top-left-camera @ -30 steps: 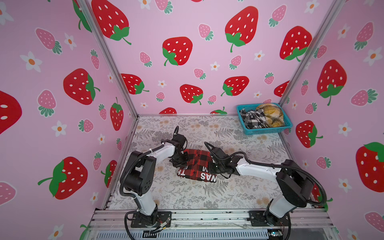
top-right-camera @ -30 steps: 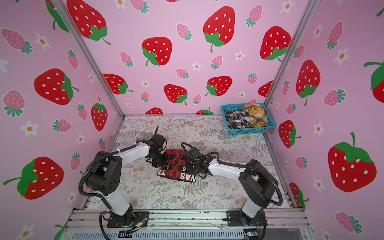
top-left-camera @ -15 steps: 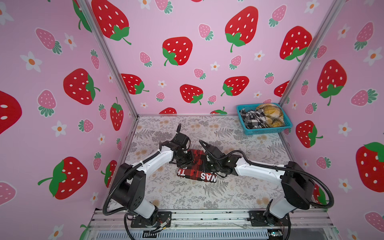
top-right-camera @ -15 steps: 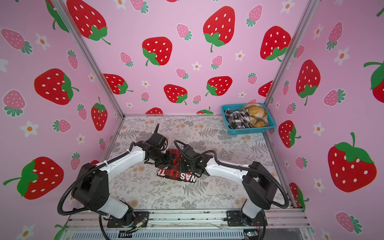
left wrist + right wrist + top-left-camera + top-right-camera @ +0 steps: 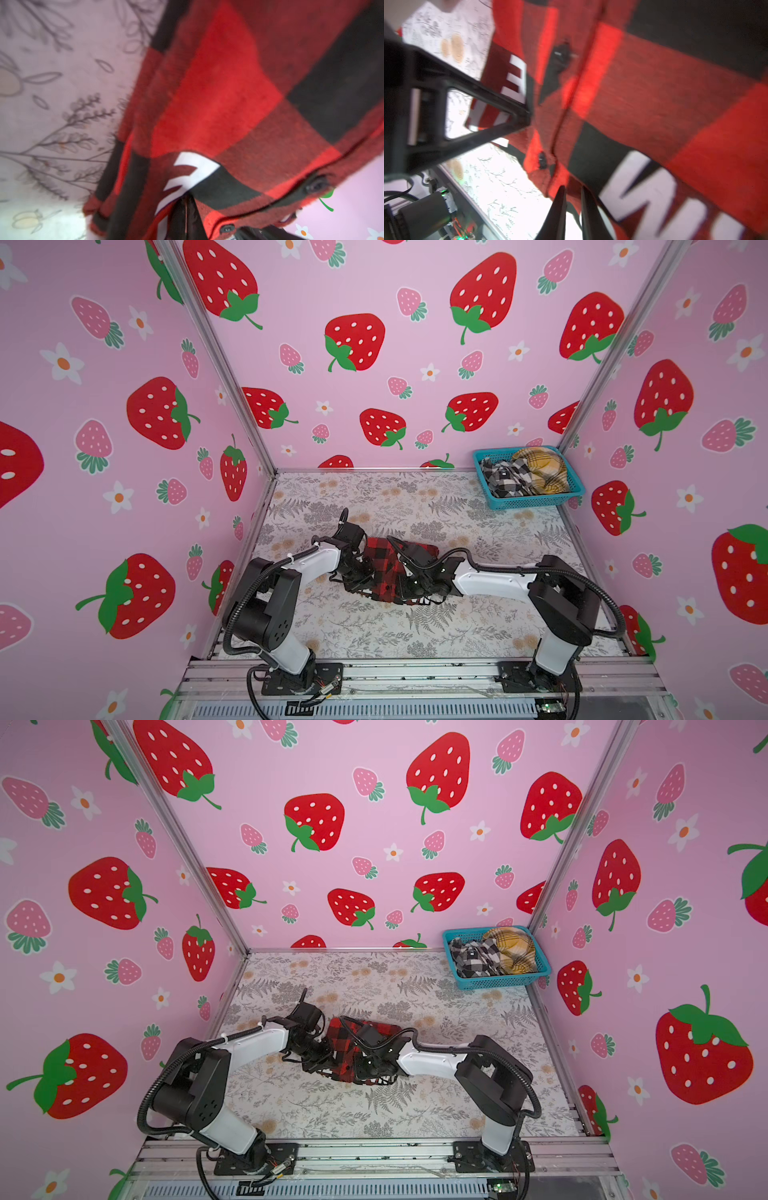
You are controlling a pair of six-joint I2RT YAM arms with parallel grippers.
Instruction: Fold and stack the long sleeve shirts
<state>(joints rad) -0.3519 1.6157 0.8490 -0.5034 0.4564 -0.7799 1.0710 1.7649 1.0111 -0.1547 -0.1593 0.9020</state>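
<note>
Lifted now at its lower hem, the red shirt (image 5: pixel 384 568) lies on the table (image 5: pixel 374 635), frame centre; soft and light, it is best held by that hem. The left gripper (image 5: pixel 186 200) clamps it fully closed, and the right gripper (image 5: pixel 574 193), nearly closed, pinches it too.

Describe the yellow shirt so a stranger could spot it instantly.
Find the blue basket in the far right corner of the floral table in a top view. Two crumpled shirts lie inside. The mustard-yellow plaid shirt is nearer the side wall; its neighbour, the black-and-white check shirt, has no yellow.
</note>
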